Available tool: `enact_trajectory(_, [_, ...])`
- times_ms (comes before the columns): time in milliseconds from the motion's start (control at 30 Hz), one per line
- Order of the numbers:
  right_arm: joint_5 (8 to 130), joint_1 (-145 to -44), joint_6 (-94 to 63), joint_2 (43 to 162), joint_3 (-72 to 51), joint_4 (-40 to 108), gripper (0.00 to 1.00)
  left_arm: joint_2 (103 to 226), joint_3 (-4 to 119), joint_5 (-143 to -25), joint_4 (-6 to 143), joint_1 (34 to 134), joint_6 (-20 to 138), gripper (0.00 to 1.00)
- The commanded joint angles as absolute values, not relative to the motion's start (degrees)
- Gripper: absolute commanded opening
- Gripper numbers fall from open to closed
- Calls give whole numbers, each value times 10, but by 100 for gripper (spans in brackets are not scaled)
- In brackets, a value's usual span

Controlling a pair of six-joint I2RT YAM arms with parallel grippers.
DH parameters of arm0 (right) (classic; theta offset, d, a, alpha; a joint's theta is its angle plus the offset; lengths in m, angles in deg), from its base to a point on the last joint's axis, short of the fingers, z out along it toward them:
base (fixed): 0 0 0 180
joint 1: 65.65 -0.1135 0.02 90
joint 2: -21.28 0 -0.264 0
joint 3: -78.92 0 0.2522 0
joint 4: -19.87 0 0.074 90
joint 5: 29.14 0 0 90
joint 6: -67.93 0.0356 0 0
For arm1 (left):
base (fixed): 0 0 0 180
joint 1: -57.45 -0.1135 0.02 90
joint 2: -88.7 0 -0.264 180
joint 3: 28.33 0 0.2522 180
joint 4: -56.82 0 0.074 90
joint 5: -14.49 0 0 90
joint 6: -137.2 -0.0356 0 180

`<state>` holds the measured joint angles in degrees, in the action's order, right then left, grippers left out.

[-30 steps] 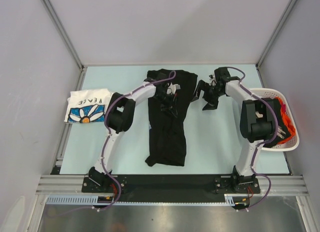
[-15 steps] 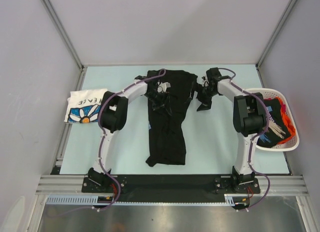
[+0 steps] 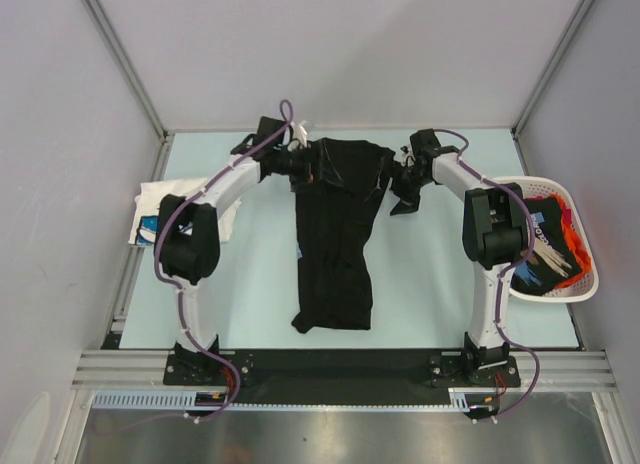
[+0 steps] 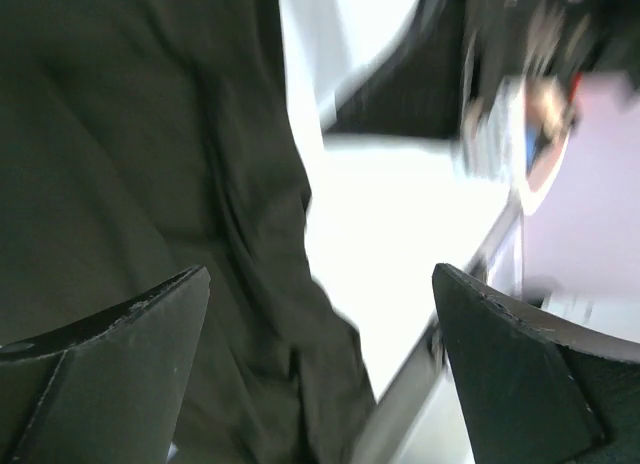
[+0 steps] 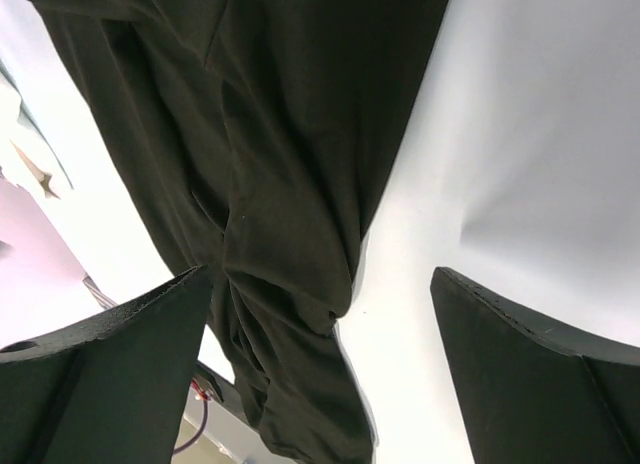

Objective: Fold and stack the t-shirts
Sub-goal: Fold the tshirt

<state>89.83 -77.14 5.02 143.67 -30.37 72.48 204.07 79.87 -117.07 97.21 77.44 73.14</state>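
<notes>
my left gripper point(image 4: 320, 271) stands wide apart over the far end of the long plain black cloth t-shirt point(image 3: 335, 244) lying on the pale blue table point(image 3: 440, 274); my right gripper point(image 5: 320, 271) gapes, holding nothing, seemingly just beside its far right corner

- Black t-shirt point(image 3: 335, 239): soft matt cloth, creased and wrinkled.
- White t-shirt point(image 3: 155, 196): thin cloth with a flat printed pattern.
- Tabletop point(image 3: 430, 274): pale, smooth, matt.
- Basket point(image 3: 545, 182): white slotted plastic, slightly glossy.
- Left hand point(image 4: 320, 274): fingers point(image 4: 110, 364) of dark matt plastic, edges faintly rough.
- Front rail point(image 3: 560, 369): brushed bare metal.
</notes>
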Motion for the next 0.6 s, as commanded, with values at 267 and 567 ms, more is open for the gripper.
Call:
enact_trajectory(267, [906, -747, 24, 1443, -327, 749, 97, 2248, 1065, -1160, 888, 722, 893, 100])
enact_trajectory(567, [912, -732, 11, 1439, -321, 756, 97, 2321, 1146, -1141, 877, 722, 893, 100])
